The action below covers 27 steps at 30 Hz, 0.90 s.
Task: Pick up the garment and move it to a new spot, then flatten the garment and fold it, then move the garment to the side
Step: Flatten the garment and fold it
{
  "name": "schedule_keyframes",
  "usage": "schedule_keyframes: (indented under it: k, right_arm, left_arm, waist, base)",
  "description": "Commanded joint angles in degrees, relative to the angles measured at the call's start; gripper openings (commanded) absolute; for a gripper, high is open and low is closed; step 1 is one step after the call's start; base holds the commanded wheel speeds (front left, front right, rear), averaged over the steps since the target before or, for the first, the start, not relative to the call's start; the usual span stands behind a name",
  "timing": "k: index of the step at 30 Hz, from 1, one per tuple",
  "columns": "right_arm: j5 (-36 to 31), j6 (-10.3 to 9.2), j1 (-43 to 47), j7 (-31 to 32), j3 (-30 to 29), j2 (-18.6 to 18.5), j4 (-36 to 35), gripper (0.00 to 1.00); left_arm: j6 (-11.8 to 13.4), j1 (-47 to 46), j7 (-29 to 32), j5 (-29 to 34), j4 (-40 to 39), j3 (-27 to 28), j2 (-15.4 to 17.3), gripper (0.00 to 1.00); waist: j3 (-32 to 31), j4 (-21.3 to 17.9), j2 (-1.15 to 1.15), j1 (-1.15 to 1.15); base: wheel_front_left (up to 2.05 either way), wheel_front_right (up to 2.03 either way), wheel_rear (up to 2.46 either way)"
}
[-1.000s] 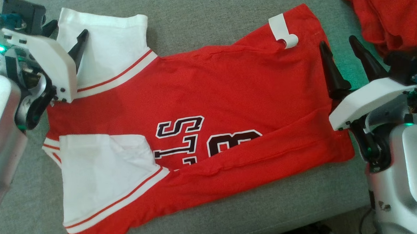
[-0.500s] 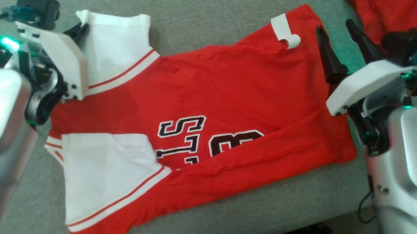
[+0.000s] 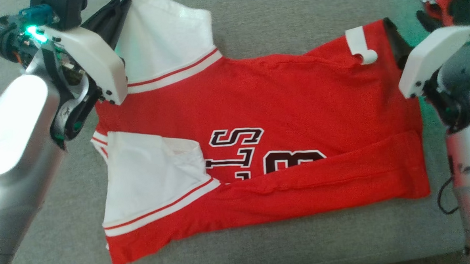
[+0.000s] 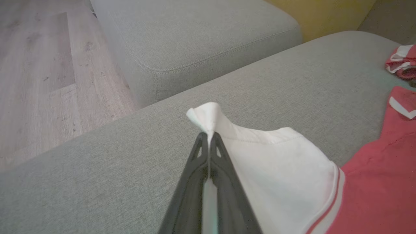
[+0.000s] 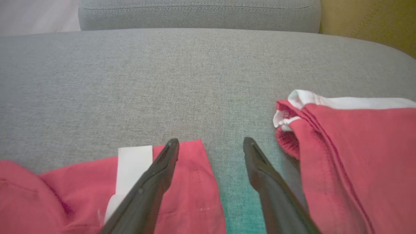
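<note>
Red garment (image 3: 281,94) (white sleeves, black lettering)

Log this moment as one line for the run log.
left hand: shut on corner of white sleeve | right hand: open, over hem corner of jersey | jersey: lying partly folded on grey sofa

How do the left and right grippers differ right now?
The left gripper is shut, pinching the jersey's white sleeve corner; the right gripper is open, holding nothing. Left fingers meet on cloth; right fingers stand apart, one over the red hem, one over sofa. Both reach the jersey's edges.
</note>
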Motion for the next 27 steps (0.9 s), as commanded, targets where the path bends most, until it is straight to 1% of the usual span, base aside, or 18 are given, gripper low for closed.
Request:
schedule_keyframes:
  k: [1, 4, 5, 7, 8, 10, 11, 12, 18, 22, 27]
  right_arm:
    - [0.17, 0.39, -1.61, 0.84, 1.09, -0.73, -1.25, 1.00]
    - [0.57, 0.39, -2.89, 3.37, 2.02, -1.83, 1.29, 1.00]
    - [1.67, 0.39, -3.12, 5.01, 2.73, -2.16, 2.57, 0.79]
    - [2.39, 0.39, -3.05, 6.40, 3.26, -2.58, 3.40, 0.51]
    - [2.69, 0.39, -2.97, 6.93, 3.55, -2.78, 3.64, 0.44]
    - [3.37, 0.39, -2.88, 7.49, 3.83, -3.04, 3.95, 0.26]
    - [3.51, 0.39, -2.90, 7.20, 3.73, -3.10, 3.92, 0.09]
    - [3.47, 0.39, -2.92, 6.74, 3.53, -3.09, 3.93, 0.00]
    - [2.18, 0.39, -3.55, -1.11, 0.81, -1.64, 3.86, 0.00]
    - [2.27, 0.39, -2.31, -3.56, 0.29, -1.30, 4.09, 0.00]
    - [3.06, 0.39, 3.02, -6.59, -1.14, -1.20, 2.06, 0.00]
  left_arm:
    - [0.58, -1.08, -0.72, 0.01, -2.53, 3.06, 2.50, 0.00]
    - [1.59, 0.11, -1.74, 0.11, -5.49, 3.42, 2.78, 0.00]
    - [2.16, 0.91, -1.96, 0.13, -7.16, 3.46, 2.96, 0.00]
    - [2.51, 1.49, -2.06, 0.20, -8.51, 3.39, 3.18, 0.00]
    - [2.63, 1.69, -2.07, 0.19, -9.07, 3.36, 3.26, 0.00]
    - [2.87, 1.89, -2.21, 0.15, -10.02, 3.45, 3.37, 0.00]
    - [3.04, 1.91, -2.41, 0.19, -10.45, 3.58, 3.41, 0.00]
    - [3.27, 1.93, -2.66, 0.21, -10.79, 3.77, 3.45, 0.00]
    - [4.84, 3.69, -4.99, 0.18, -11.59, 5.08, 4.12, 0.00]
    - [5.40, 6.13, -6.73, -0.28, -12.29, 5.51, 4.42, 0.00]
    - [6.81, 12.22, -9.65, -1.24, -15.38, 5.61, 4.60, 0.00]
  waist:
    - [0.27, 0.79, 0.00, 0.00]
    - [0.56, 1.67, 0.00, 0.00]
    - [0.62, 1.99, 0.00, 0.00]
    - [0.63, 2.20, 0.00, 0.00]
    - [0.62, 2.26, 0.00, 0.00]
    - [0.57, 2.30, 0.00, 0.00]
    - [0.53, 2.29, 0.00, 0.00]
    - [0.46, 2.27, 0.00, 0.00]
    - [-1.38, 2.27, 0.00, 0.00]
    - [-3.42, 2.62, 0.00, 0.00]
    - [-7.80, 3.96, 0.00, 0.00]
  base:
    - [0.00, 0.00, 0.00]
    - [0.00, 0.00, 0.00]
    - [0.00, 0.00, 0.00]
    - [0.00, 0.00, 0.00]
    - [0.00, 0.00, 0.00]
    - [0.00, 0.00, 0.00]
    - [0.00, 0.00, 0.00]
    - [0.00, 0.00, 0.00]
    - [0.00, 0.00, 0.00]
    - [0.00, 0.00, 0.00]
    - [0.00, 0.00, 0.00]
